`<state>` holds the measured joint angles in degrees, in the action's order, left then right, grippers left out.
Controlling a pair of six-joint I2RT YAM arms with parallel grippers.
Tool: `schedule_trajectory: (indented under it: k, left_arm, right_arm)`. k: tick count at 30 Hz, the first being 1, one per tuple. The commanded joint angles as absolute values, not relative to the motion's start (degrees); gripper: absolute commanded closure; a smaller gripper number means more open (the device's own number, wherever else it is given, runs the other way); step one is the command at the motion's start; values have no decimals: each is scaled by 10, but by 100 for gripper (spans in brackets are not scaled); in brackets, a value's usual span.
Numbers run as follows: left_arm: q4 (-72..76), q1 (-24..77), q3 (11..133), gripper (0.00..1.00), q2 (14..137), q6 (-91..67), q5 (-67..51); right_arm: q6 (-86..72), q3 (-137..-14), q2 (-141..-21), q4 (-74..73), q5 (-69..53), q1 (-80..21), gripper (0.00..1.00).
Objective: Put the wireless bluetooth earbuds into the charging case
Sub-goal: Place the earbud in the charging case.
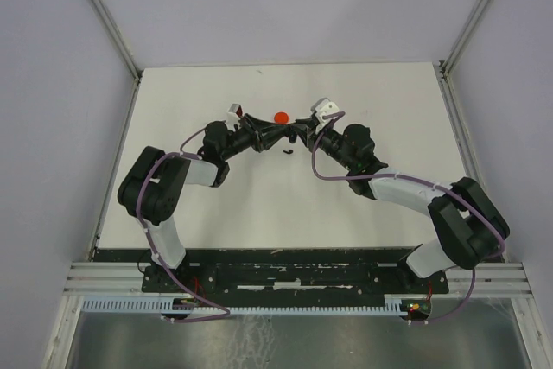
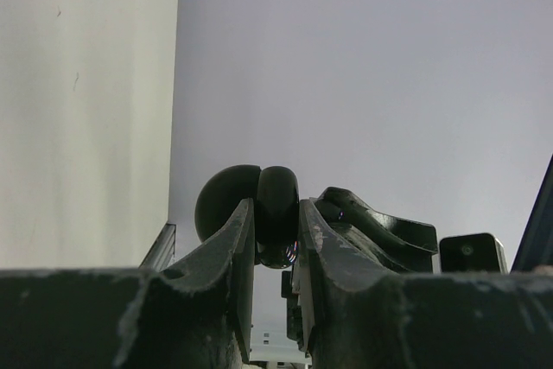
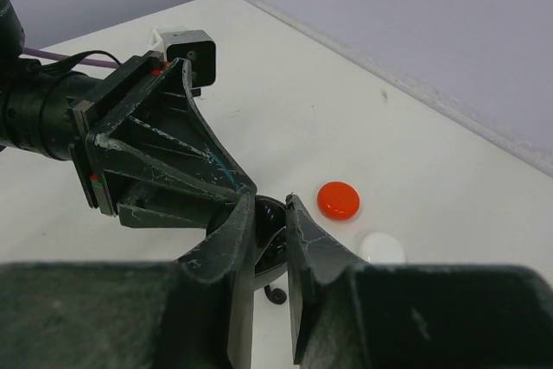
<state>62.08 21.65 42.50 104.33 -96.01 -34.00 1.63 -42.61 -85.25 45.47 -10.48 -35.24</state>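
Item: black case (image 2: 229,200), mid-frame, raised off the table (image 3: 415,144).
Left gripper (image 2: 276,213): fingers clamped on the case.
Right gripper (image 3: 270,209): fingers narrowly apart round the case's edge. I cannot tell whether they pinch it.
Black earbud (image 3: 275,294): loose on the table, lower centre, under the grippers.
Red disc (image 3: 338,200), white disc (image 3: 380,248): right of centre.
Step, I judge: readying the case.
Next: I free the right gripper and fetch the earbud.
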Motion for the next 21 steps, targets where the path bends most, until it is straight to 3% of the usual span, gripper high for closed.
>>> schedule_trajectory:
  k: [1, 21]
  left_arm:
    - [668, 221, 444, 97, 1036, -996, -341]
    - [675, 221, 441, 97, 1029, -1007, -347]
  right_arm:
    - [29, -426, -860, 484, -110, -355, 94]
    - [42, -419, -862, 486, -116, -354, 94]
